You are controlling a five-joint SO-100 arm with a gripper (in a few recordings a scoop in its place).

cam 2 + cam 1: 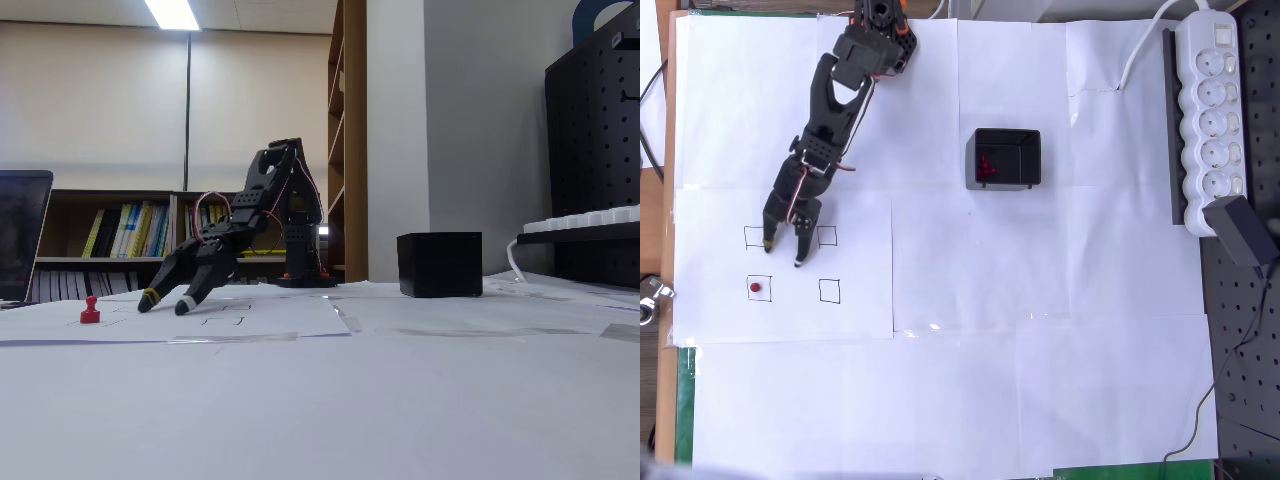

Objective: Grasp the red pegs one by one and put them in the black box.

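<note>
One red peg (756, 288) (90, 311) stands upright inside the lower left drawn square on the white paper. My black gripper (784, 253) (165, 302) hovers just above and to the right of it, open, with nothing between its fingers. The black box (1006, 158) (439, 263) sits to the right of the arm in the overhead view, with red pegs (986, 168) lying inside at its left side.
Small drawn squares (830, 290) mark the paper around the gripper. A white power strip (1210, 110) and a black adapter (1243, 229) lie along the right edge, next to a black pegboard (1245, 360). The arm's base (883, 25) stands at the top.
</note>
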